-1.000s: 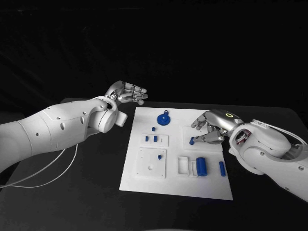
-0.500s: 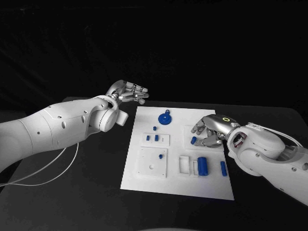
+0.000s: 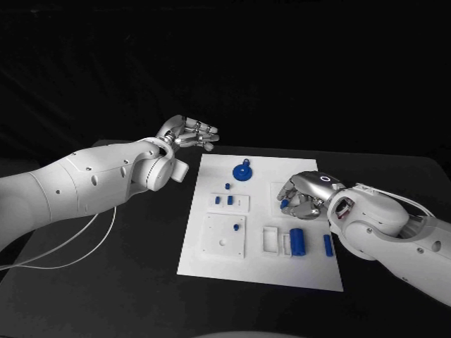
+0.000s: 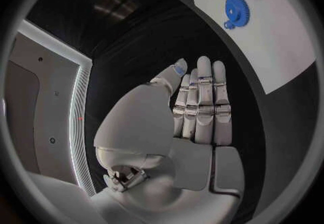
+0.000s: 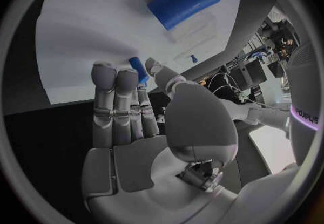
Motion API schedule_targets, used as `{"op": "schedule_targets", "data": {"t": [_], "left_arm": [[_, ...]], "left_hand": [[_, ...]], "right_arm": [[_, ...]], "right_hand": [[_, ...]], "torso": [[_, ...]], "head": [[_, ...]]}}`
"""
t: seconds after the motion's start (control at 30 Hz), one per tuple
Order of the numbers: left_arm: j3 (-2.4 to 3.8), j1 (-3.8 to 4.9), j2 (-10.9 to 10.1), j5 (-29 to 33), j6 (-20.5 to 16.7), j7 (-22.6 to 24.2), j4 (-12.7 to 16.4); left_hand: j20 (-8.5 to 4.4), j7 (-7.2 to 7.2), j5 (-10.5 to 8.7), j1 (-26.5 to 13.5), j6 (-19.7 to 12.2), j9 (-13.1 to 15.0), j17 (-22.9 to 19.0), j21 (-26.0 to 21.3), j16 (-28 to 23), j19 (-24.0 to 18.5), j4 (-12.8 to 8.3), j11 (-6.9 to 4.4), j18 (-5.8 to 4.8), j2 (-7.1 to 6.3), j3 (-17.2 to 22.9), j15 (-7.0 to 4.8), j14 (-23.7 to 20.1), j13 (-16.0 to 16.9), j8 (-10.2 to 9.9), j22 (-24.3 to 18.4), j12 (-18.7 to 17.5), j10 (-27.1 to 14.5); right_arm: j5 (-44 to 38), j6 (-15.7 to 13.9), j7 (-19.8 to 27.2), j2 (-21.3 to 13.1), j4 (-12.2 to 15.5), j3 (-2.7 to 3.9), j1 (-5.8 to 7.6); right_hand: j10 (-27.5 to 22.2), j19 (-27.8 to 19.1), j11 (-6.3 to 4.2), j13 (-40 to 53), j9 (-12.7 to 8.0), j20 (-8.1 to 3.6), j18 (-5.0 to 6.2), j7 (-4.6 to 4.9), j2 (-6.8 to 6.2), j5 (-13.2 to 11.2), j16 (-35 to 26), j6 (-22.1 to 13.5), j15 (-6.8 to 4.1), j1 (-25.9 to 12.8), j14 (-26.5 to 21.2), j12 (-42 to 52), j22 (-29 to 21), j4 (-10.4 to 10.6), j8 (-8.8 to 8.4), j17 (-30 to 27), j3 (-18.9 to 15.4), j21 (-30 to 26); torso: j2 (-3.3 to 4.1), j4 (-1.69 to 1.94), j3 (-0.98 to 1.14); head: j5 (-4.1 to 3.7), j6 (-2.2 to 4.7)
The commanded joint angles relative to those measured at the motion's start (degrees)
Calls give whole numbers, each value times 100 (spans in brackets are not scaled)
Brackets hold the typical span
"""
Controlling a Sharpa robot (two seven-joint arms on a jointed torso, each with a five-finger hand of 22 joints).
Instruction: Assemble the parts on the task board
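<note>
Your right hand [image 3: 305, 193] has slid down and inward over the task board [image 3: 213, 264] in the last second, staying low over the right-hand column. Its fingers [image 5: 115, 105] pinch a small blue peg [image 5: 138, 69] against the thumb, tip close above the white plate. The blue cylinder [image 3: 297, 241] lies on the white sheet just beside that hand; the blue gear [image 3: 242, 172] sits near the far edge. Your left hand [image 3: 190, 134] hasn't moved, raised off the board's far left corner above the tabletop, fingers loosely apart and holding nothing. Reads as carrying the peg toward a seat; not inserted yet.
</note>
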Motion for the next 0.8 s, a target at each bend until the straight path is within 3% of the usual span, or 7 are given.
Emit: {"op": "schedule_targets", "data": {"t": [0.03, 0.2, 0.43, 0.6, 0.8], "left_arm": [[5, 1, 10, 33, 83, 75, 4], [5, 1, 11, 33, 84, 70, 1], [5, 1, 12, 33, 91, 62, -5], [6, 1, 12, 33, 97, 55, -11], [6, 1, 14, 33, 102, 53, -28]], "left_hand": [[23, -4, -24, -3, 29, -4, 5, -6, -19, 35, 1, 5, -86, 33, -38, -8, 35, -5, -31, -5, -1, -24], [21, -6, -23, -1, 31, -4, 7, -4, -15, 41, 2, 3, -86, 37, -38, -9, 37, -5, -32, -12, -2, -20], [21, -6, -23, -1, 31, -4, 7, -4, -15, 41, 2, 3, -86, 37, -38, -9, 37, -5, -32, -12, -2, -20], [21, -6, -23, -1, 31, -4, 7, -4, -15, 41, 2, 3, -86, 37, -38, -9, 37, -5, -32, -12, -2, -20], [18, -7, -21, 8, 33, -4, 11, -2, -10, 43, -3, 1, -87, 43, -39, -12, 38, -5, -32, -11, -1, -15]], "right_arm": [[-90, -15, 84, 23, -5, -20, -10], [-109, -113, 84, 43, -7, -30, -13], [-191, -295, -10, 59, -13, -34, -15], [-256, -438, -108, 67, -12, -35, -16], [-149, -550, -129, 32, 71, -33, -16]], "right_hand": [[135, 251, -39, 10, 12, -55, -3, 3, 98, -22, 30, 110, -56, 8, 1, 19, 15, 14, 33, 16, 92, 49], [409, 254, -132, 25, 37, -116, -45, -26, 232, -26, 33, 420, -123, 71, 3, 41, 41, 20, 60, 39, 187, 102], [555, 254, -175, 35, 49, -170, -92, -67, 414, -24, 22, 618, -166, 50, 0, 30, 60, 73, 39, 61, 350, 137], [676, 251, -198, 83, 121, -219, -112, -90, 331, -7, 1, 711, -205, -168, 15, 41, 81, 15, 28, 75, 919, 175], [695, 250, -204, 91, 155, -229, -116, -94, 332, -21, -13, 716, -215, -151, 18, 39, 85, -13, 28, 76, 1014, 182]], "torso": [[-1, -1, 4], [-2, -4, 2], [-3, -5, 2], [-1, -2, 2], [-3, -3, 1]], "head": [[-2, -11], [-2, -16], [-1, -21], [-4, -26], [2, -27]]}}
